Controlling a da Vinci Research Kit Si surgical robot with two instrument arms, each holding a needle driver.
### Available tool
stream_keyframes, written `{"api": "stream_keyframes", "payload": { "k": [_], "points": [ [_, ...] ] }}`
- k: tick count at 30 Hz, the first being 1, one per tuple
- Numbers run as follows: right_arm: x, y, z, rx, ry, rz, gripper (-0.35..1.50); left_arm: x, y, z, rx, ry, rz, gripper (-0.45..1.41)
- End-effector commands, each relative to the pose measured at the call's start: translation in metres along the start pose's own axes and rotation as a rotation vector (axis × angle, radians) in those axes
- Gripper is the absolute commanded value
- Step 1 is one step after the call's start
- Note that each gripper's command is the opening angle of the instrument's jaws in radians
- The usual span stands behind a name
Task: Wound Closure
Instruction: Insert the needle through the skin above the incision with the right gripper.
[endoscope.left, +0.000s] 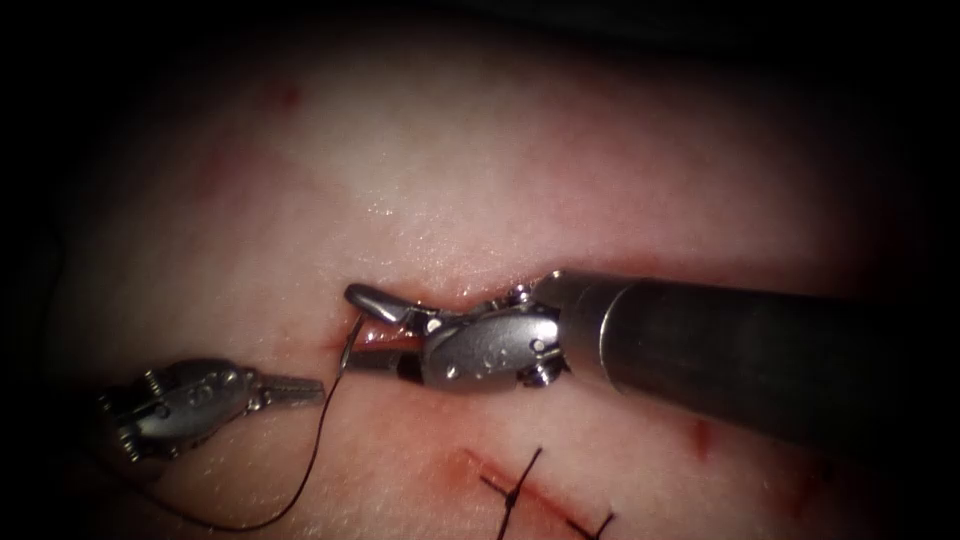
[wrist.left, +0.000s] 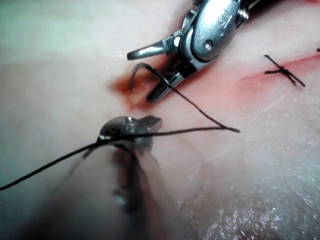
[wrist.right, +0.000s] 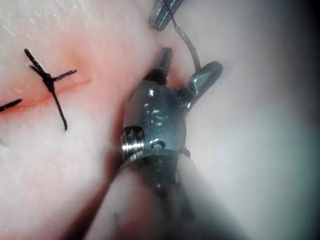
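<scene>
My right tool (endoscope.left: 350, 328) reaches in from the right with its jaws open, one on each side of the needle (endoscope.left: 352, 335). The needle stands in the tissue (endoscope.left: 500, 180) at the left end of the cut, and a short arc of it shows above the surface. Neither tool holds it. Dark thread (endoscope.left: 315, 440) trails from the needle down in a slack loop. My left tool (endoscope.left: 318, 386) lies left of the needle with its jaws shut. In the left wrist view the thread (wrist.left: 200, 112) crosses the left tool (wrist.left: 156, 120); a grip on it is not visible.
Two tied stitches (endoscope.left: 515, 490) with cut thread ends close the lower stretch of the cut. Red fluid stains the tissue around the needle and along the cut. The right tool's thick shaft (endoscope.left: 750, 350) lies over the skin to the right.
</scene>
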Motion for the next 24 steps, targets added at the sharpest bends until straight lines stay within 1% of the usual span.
{"api": "stream_keyframes", "payload": {
  "k": [1, 3, 4, 5, 6, 7, 9, 13, 18, 21, 23, 24],
  "points": [
    [-0.0002, -0.0003, 0.0009, 0.001, 0.004, -0.002, 0.88, 0.0001, -0.0003, 0.0009, -0.003, 0.0, 0.002, -0.35],
    [-0.0002, -0.0004, 0.0009, 0.002, 0.006, -0.027, 0.69, 0.0001, -0.0003, 0.0009, -0.002, 0.0, 0.002, -0.37],
    [-0.0003, -0.0005, 0.0009, 0.003, 0.009, -0.052, 0.42, 0.0001, -0.0002, 0.001, -0.002, -0.003, 0.002, -0.37],
    [-0.0004, -0.0007, 0.0008, 0.008, 0.018, -0.09, -0.35, 0.0001, -0.0002, 0.001, -0.005, -0.002, 0.002, -0.37],
    [-0.0004, -0.0008, 0.0007, 0.013, 0.03, -0.126, -0.35, 0.0001, -0.0002, 0.0011, -0.006, -0.007, 0.002, -0.37],
    [-0.0004, -0.0008, 0.0007, 0.013, 0.03, -0.126, -0.35, 0.0001, -0.0002, 0.0011, -0.006, -0.007, 0.002, -0.37],
    [-0.0002, -0.0009, 0.0006, 0.017, 0.048, -0.204, -0.35, 0.0001, -0.0001, 0.0011, -0.005, -0.01, 0.003, -0.38],
    [-0.0001, -0.0008, 0.0004, 0.013, 0.051, -0.243, -0.35, 0.0001, 0.0, 0.0012, -0.005, -0.013, 0.003, -0.38],
    [-0.0004, -0.0003, 0.0001, 0.026, 0.083, -0.276, -0.35, 0.0001, 0.0001, 0.0012, -0.008, -0.017, 0.003, -0.42],
    [-0.0009, -0.0002, 0.0, 0.044, 0.13, -0.3, -0.35, 0.0002, 0.0003, 0.0013, -0.01, -0.02, 0.002, -0.43],
    [-0.0015, 0.0001, -0.0001, 0.088, 0.173, -0.306, -0.35, 0.0003, 0.0004, 0.0015, -0.011, -0.018, 0.001, -0.43],
    [-0.0015, 0.0001, -0.0001, 0.088, 0.173, -0.306, -0.35, 0.0003, 0.0004, 0.0015, -0.011, -0.018, 0.001, -0.43]
  ]
}}
